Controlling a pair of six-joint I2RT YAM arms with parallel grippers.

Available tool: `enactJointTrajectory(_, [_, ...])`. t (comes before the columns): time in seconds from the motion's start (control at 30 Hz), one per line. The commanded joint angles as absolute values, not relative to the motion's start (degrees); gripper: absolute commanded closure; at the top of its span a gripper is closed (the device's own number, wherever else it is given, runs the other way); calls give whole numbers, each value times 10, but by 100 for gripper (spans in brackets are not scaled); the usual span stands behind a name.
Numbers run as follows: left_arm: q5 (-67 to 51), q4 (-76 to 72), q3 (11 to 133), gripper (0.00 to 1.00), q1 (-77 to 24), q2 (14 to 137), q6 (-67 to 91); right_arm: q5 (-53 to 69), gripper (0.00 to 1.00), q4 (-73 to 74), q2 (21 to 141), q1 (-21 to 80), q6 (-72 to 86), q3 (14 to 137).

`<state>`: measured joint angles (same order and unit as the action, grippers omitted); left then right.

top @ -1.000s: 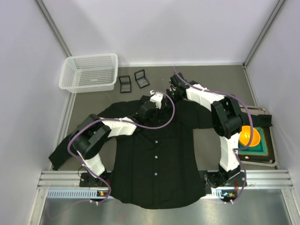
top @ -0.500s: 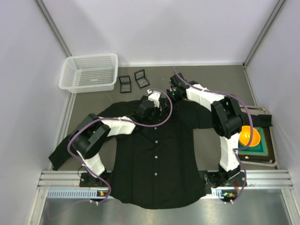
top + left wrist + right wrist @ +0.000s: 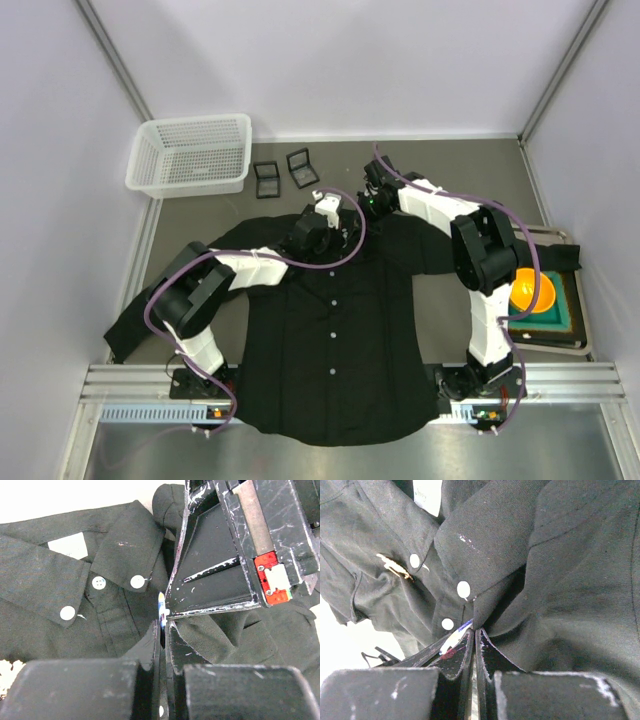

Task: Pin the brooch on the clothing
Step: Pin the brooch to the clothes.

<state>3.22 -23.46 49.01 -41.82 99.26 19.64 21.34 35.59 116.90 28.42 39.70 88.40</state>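
Note:
The clothing, a black button-up shirt with white buttons, lies flat with its collar at the far end. Both grippers meet at the collar. My left gripper is shut, and the brooch, a thin white and blue piece, sticks out edge-on from its tips. My right gripper is shut on a fold of the shirt front just below the collar buttons. In the right wrist view the brooch shows white, blue and red just left of my fingers. In the left wrist view the right gripper's fingers touch the left tips.
A white mesh basket stands at the far left, with two small black cases beside it. At the right edge sits a tray with an orange bowl; one sleeve reaches toward it.
The left wrist has turned slightly in place. The right arm and the shirt have stayed still.

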Motion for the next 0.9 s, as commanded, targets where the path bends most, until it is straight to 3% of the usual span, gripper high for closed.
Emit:
enactJointTrajectory(0.0, [-92, -372, 515, 100, -437, 968, 235, 227, 100, 304, 1178, 293, 416, 907])
enactJointTrajectory(0.87, [-129, -344, 503, 100, -407, 947, 305, 208, 100, 249, 1143, 286, 477, 860])
